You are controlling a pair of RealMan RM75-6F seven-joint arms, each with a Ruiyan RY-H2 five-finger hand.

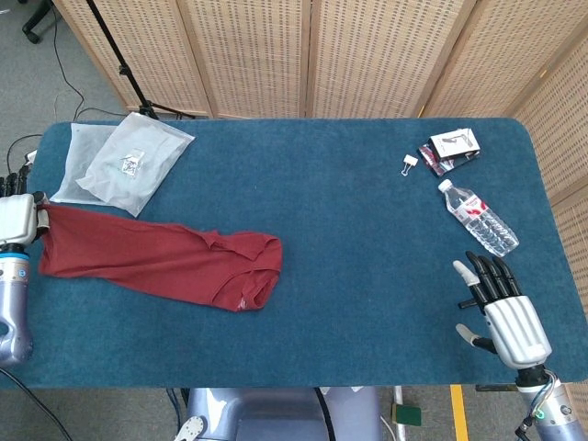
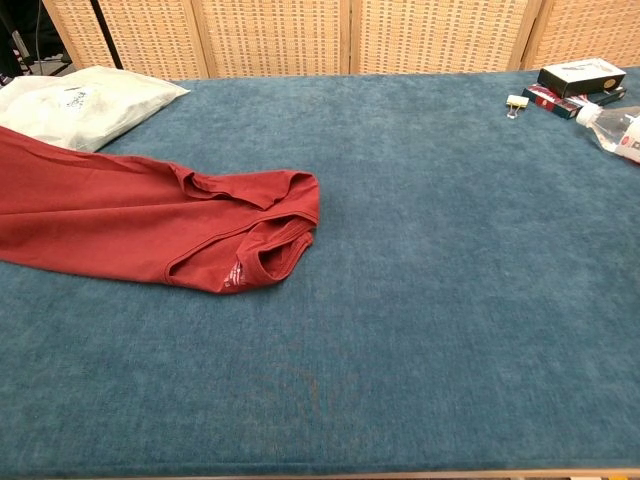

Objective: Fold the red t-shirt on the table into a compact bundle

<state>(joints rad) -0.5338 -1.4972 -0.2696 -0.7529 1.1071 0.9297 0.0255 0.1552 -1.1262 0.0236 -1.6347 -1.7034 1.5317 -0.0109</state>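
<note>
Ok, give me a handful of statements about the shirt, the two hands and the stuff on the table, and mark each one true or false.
1. The red t-shirt lies as a long strip on the robot's left side of the table. True.
2. The right hand is gripping the shirt. False: it rests apart from the shirt, fingers spread, holding nothing.
3. The left hand is at the shirt's far left end. True.
4. The water bottle stands upright. False: it lies on its side.
5. The plastic bags lie on top of the shirt's collar. False: they sit behind the shirt's other end.
</note>
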